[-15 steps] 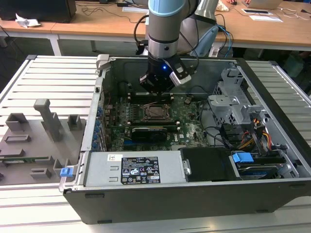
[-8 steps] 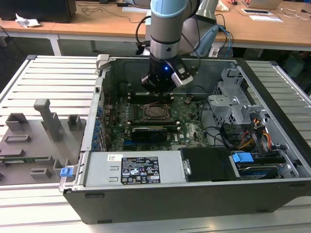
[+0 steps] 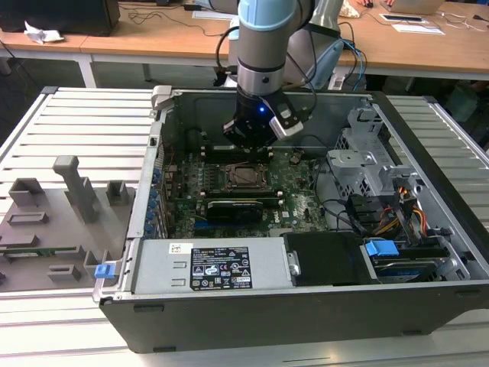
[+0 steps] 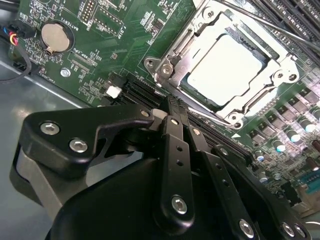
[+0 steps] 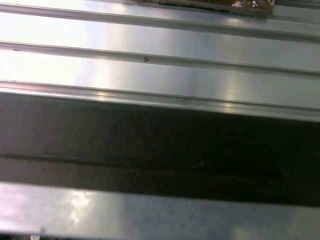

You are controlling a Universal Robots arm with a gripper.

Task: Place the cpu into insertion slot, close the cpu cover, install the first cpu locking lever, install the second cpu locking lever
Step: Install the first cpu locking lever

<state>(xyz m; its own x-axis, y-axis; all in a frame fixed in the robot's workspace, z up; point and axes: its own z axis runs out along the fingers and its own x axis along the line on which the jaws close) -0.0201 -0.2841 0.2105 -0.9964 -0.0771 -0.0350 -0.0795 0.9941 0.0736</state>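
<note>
exterior view: a grey and blue robot arm (image 3: 263,46) reaches down into an open desktop computer case (image 3: 306,306) lying on a ribbed metal bench (image 3: 84,122). its gripper (image 3: 248,138) hangs inside the case, just above the green motherboard (image 3: 298,202) and close behind the insertion slot (image 3: 246,177) as this view shows it. whether the jaws are apart or together cannot be told from here.

second wrist view: the black gripper body sits large in the foreground, with its jaws drawn together and nothing between them. beyond them, on the motherboard, the cpu (image 4: 227,65) lies flat in the insertion slot, its pale silver top facing up. the cpu cover (image 4: 260,82) is down around the cpu, framing it. a round coin battery (image 4: 54,37) sits on the board well apart from the slot.

first wrist view: ribbed silver metal and a dark band across it.
</note>
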